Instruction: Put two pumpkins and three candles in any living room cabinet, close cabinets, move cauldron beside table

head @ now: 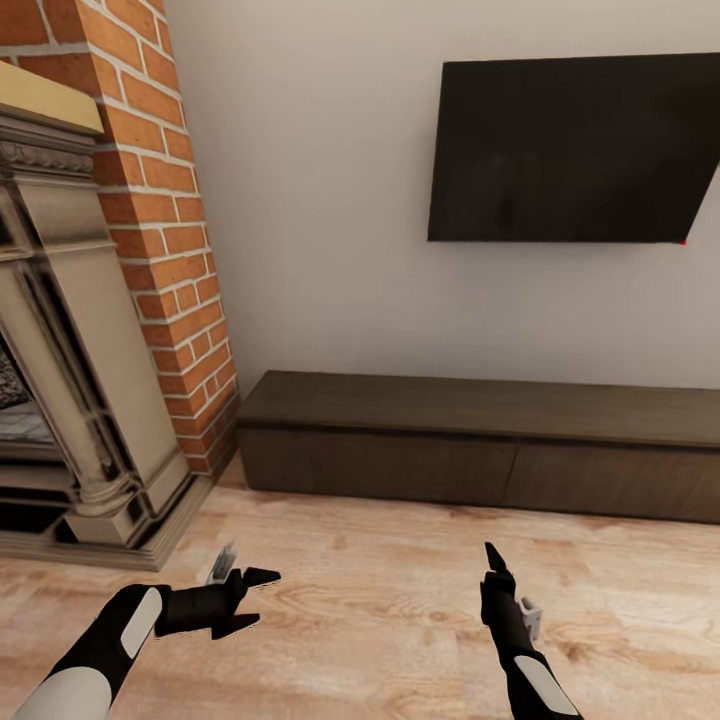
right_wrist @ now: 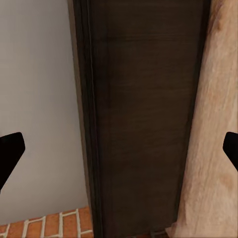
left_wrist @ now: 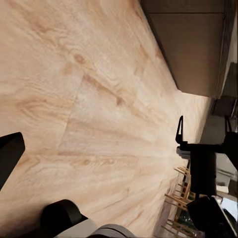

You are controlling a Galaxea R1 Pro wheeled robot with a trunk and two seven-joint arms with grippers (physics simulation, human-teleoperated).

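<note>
The long low dark-brown cabinet stands against the white wall, and the fronts I can see are flush and shut. Its dark front also fills the middle of the right wrist view. My left gripper hovers low over the wooden floor, short of the cabinet's left end, open and empty. One of its fingers shows in the left wrist view. My right gripper points at the cabinet's middle, open and empty, with its fingertips far apart. The pumpkins, candles, cauldron and table are out of view.
A red brick chimney column and a carved stone fireplace surround stand to the left, with a low plinth jutting onto the floor. A black TV hangs on the wall above the cabinet. Light wood floor lies between me and the cabinet.
</note>
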